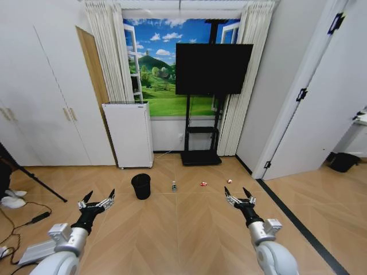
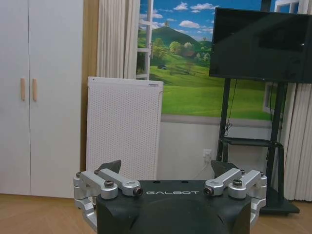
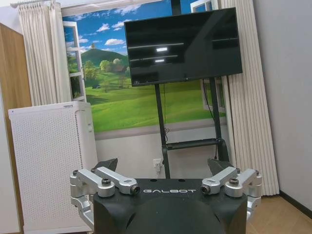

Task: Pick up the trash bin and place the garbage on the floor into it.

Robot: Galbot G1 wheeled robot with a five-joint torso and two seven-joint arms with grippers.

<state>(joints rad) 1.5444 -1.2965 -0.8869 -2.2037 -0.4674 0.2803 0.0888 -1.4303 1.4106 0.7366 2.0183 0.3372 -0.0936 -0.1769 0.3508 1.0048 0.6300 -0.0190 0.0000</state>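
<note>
The small black trash bin [image 1: 141, 186] stands upright on the wood floor ahead, in front of the white appliance. To its right on the floor lies the garbage: a small clear bottle [image 1: 174, 185], a red-and-white scrap [image 1: 203, 184] and another scrap [image 1: 229, 180] farther right. My left gripper [image 1: 98, 198] hangs open near the bin's left, well short of it. On the other side my right gripper [image 1: 237, 192] is open too, held up short of the scraps. Both hold nothing. The wrist views show the open left gripper [image 2: 168, 168] and right gripper [image 3: 165, 165] aimed at the far wall.
A white perforated appliance [image 1: 128, 134] stands against the wall, a TV on a black stand [image 1: 211, 74] beside it. Cabinets [image 1: 40, 103] line the left; a tripod leg and cables [image 1: 34, 183] lie at left. A dark basket [image 1: 343, 161] sits far right.
</note>
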